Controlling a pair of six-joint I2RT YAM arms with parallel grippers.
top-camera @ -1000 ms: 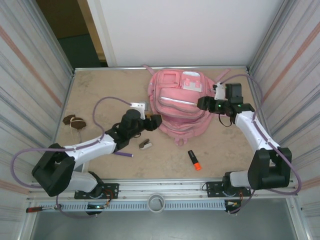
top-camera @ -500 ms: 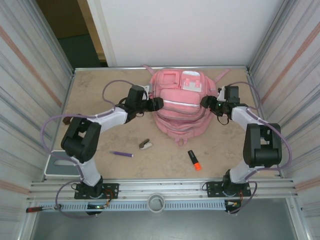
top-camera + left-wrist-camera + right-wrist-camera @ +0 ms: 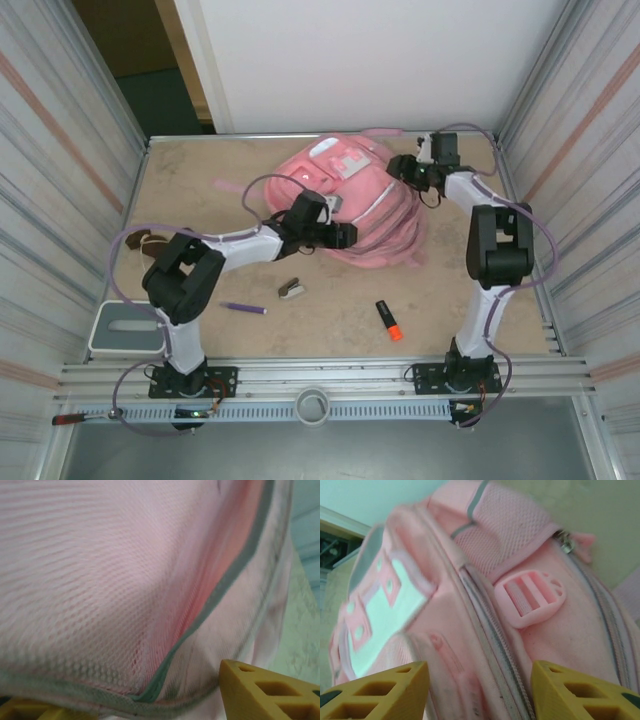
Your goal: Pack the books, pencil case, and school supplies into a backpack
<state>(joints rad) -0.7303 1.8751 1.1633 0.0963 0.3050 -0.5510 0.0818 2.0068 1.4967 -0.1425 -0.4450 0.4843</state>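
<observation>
Pink backpack [image 3: 372, 212] lies toward the table's far edge. Left gripper [image 3: 345, 237] meets its near side, jaws spread against mesh; right gripper [image 3: 398, 166] faces its far corner, jaws spread. Nearer, lying apart: stapler-like piece [image 3: 291, 289], purple pen [image 3: 243, 308], highlighter [image 3: 388, 320].

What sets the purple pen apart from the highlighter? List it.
The pen is thin and purple; the highlighter is stubby, black with an orange end. The pen lies nearly crosswise, left of centre; the highlighter lies slanted, right of centre. Both lie loose on the table, outside the backpack.
</observation>
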